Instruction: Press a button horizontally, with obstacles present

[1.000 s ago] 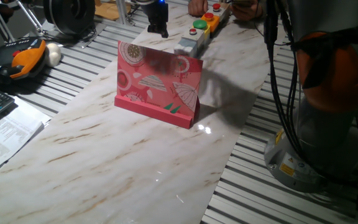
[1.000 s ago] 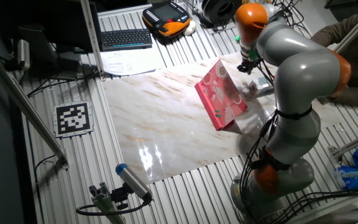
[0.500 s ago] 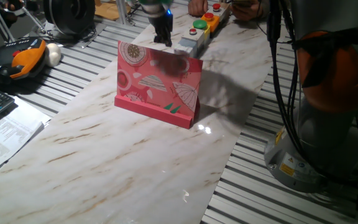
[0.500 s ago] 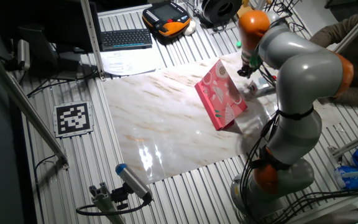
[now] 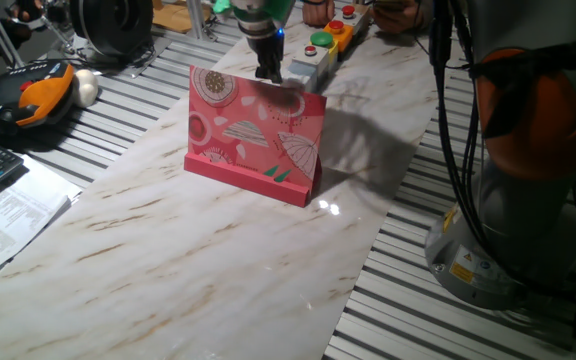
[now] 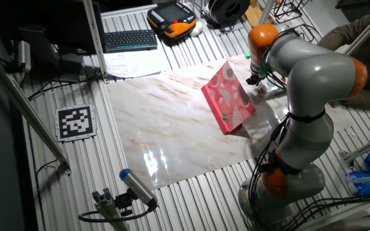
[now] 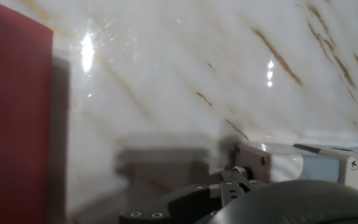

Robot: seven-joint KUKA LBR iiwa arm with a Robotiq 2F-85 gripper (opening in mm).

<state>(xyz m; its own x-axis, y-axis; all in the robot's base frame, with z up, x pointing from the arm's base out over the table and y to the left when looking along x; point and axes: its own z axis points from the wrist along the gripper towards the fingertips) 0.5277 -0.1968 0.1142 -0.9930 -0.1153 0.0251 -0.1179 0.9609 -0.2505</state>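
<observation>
**Little room behind the board**

The gripper (image 5: pixel 268 72) hung low just behind the top edge of the pink patterned board (image 5: pixel 258 135), which stood upright on its base strip on the marble table (image 5: pixel 168 260). The fingers were fully closed, with nothing between them. The grey button box (image 5: pixel 301 73) sat just behind the board, touching or nearly touching the gripper's far side, with a row of coloured button boxes (image 5: pixel 330 36) further behind it. In the hand view the board's red edge (image 7: pixel 14 118) filled the left side and the grey box (image 7: pixel 328 165) lay at lower right. The likely risk was the wrist brushing the board and toppling it, or a glancing push sliding the loose box instead of depressing its button.
</observation>
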